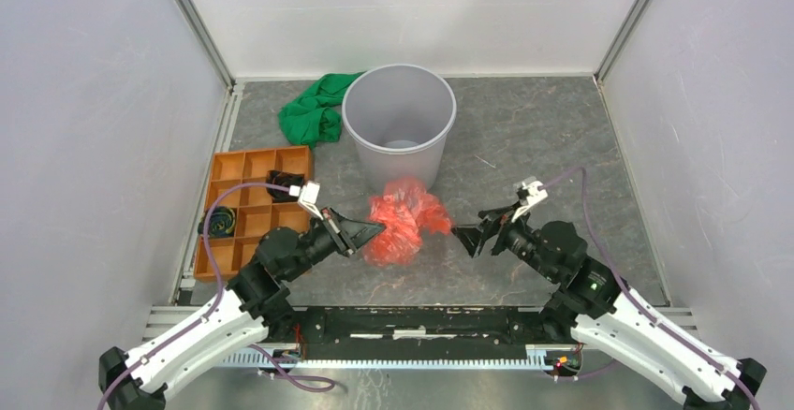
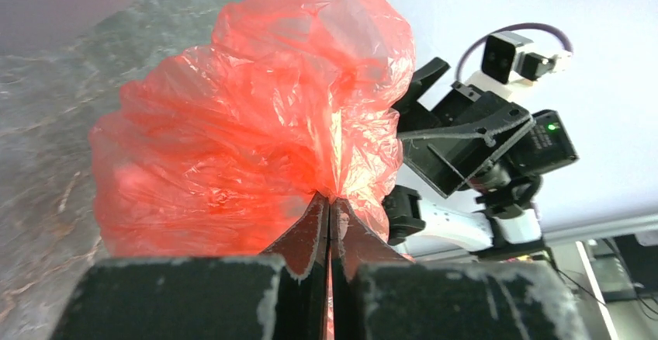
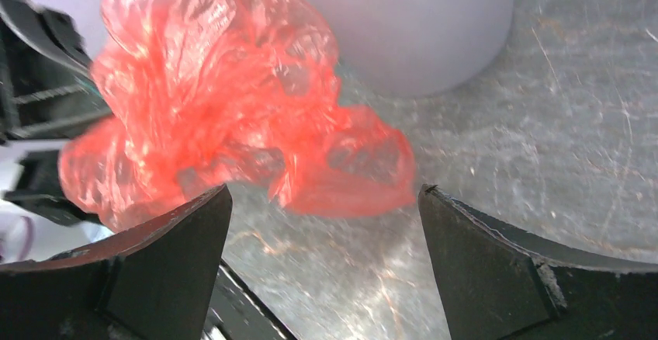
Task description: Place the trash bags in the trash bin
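Open top on trash bin [image 1: 398,153] — green cloth [image 1: 314,110] beside.

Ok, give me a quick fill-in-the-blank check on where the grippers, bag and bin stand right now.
1. The left gripper is ____ on a fold of the red trash bag.
2. The right gripper stands ____, facing the bag and holding nothing.
3. The trash bin stands upright beyond the bag, with a ____ cloth beside it.
4. The orange tray sits on the ____ arm's side.
Missing words: shut; open; green; left.
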Motion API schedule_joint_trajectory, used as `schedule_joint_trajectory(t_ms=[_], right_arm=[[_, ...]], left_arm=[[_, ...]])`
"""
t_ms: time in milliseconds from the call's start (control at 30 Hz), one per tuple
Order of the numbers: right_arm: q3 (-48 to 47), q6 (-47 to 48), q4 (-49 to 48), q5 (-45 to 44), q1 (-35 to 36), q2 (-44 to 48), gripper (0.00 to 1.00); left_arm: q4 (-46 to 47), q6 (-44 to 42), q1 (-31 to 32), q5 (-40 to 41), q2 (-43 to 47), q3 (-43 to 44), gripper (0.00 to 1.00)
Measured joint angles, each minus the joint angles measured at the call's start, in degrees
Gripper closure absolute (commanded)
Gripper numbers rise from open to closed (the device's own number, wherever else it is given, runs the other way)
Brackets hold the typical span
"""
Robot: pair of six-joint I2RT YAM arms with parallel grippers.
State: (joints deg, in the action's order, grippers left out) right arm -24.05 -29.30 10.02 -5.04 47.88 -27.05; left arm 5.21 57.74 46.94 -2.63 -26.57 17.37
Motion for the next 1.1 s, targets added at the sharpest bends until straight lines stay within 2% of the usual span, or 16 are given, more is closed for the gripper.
schedule_joint_trajectory(t_ms=[167,200,233,300,533,733,800,900,967,1033,1100], right_arm=[[2.99,-2.49,-6.45,-0.17,0.00,2.95,0.02],[3.04,-1.73,-6.73,-0.26,0.00,2.01,0.08],[2.99,-0.57,-7.08,-0.39,0.00,0.94,0.13],[2.64,3.98,-7.43,-0.33,-0.02,-1.55,0.15],[2.75,17.97,-8.63,7.15,-0.02,-2.71,0.15],[5.88,22.47,-13.44,12.76,0.00,-3.39,0.15],[6.43,22.67,-14.64,13.00,0.00,-4.98,0.26],[6.95,22.67,-16.90,12.79,0.00,-8.09,0.60],[7.06,22.51,-17.11,12.11,0.00,-8.83,0.76],[7.28,21.62,-17.40,11.15,0.00,-8.61,0.97],[7.63,20.39,-17.44,9.97,0.00,-7.93,1.00]], left_arm=[[9.14,4.50,0.00,-2.84,0.66,-4.22,0.98],[10.23,5.44,0.00,-3.54,0.52,-4.94,0.98],[10.99,6.23,0.00,-3.87,0.31,-5.35,0.98],[12.02,7.34,0.00,-4.57,-0.02,-5.55,0.98],[15.19,10.32,0.00,-5.53,0.09,-5.55,0.98],[13.64,10.43,0.00,-5.51,-1.49,-5.18,0.98],[12.79,10.43,0.00,-5.53,-1.90,-4.63,0.98],[9.97,10.43,0.00,-5.46,-1.95,-2.80,0.98],[6.93,10.29,0.00,-5.11,-1.95,-0.96,0.98],[0.55,9.73,0.00,-3.26,-1.92,2.43,0.98],[-7.30,8.90,0.00,0.31,-1.99,6.97,0.98]])
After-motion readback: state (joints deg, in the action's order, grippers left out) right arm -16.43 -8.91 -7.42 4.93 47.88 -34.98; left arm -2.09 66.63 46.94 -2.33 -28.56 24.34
